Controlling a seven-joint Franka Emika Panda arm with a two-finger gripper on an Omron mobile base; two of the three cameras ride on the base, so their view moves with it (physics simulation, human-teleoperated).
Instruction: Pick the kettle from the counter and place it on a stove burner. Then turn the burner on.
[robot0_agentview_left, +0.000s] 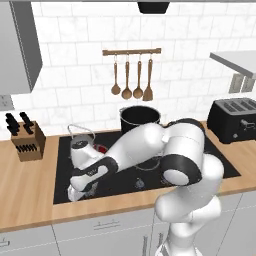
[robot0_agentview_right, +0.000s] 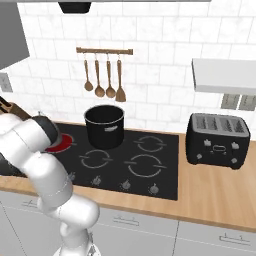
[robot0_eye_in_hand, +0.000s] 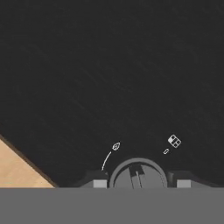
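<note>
At the far left of the left base view a knife block (robot0_agentview_left: 28, 140) stands on the counter (robot0_agentview_left: 30, 187), its dark handles sticking up. Just right of it begins the black glass cooktop (robot0_agentview_left: 127, 176), set into the tan worktop. The kettle (robot0_agentview_left: 82, 148) sits upright on the cooktop's left rear part, just left of a stove burner (robot0_agentview_right: 59, 143) that glows red; which way its spout points cannot be made out. In front of it the gripper (robot0_agentview_left: 76, 192) reaches down to the cooktop's front left edge. In the hand view a round grey knob (robot0_eye_in_hand: 138, 173) lies between the 2 finger tips, but whether they press on it cannot be told. Further right, a black stockpot (robot0_agentview_left: 139, 120) stands at the back of the cooktop, its inside dark with no visible contents. Above it 4 wooden utensils (robot0_agentview_left: 132, 80) hang from a rail on the white tiled wall. A black toaster (robot0_agentview_left: 234, 119) stands on the counter at the right.
</note>
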